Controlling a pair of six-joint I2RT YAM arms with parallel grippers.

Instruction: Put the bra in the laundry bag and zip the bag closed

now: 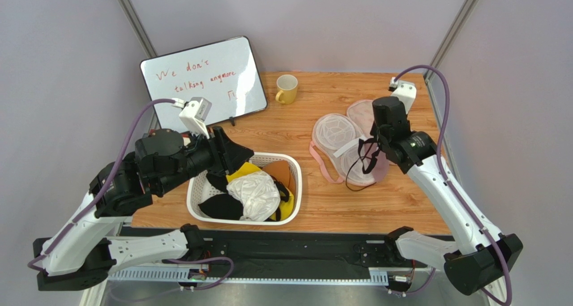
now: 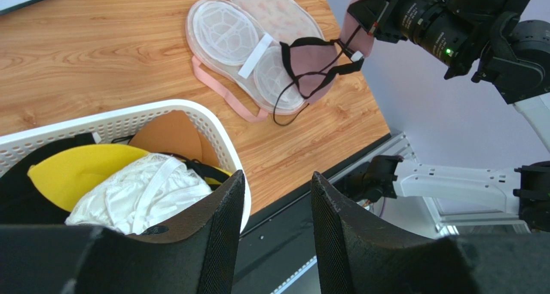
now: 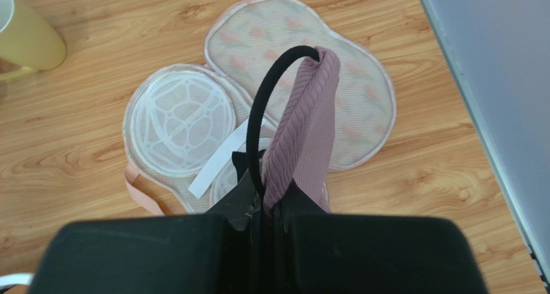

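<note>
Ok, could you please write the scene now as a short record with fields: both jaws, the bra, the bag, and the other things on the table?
Right jaws: shut on the bra
Left jaws: open, holding nothing, over the white basket
Bra: lifted, hanging above the laundry bag, not inside yet
Laundry bag: unzipped, spread open flat on the table
Basket: full of garments
Also on table: yellow mug, whiteboard
</note>
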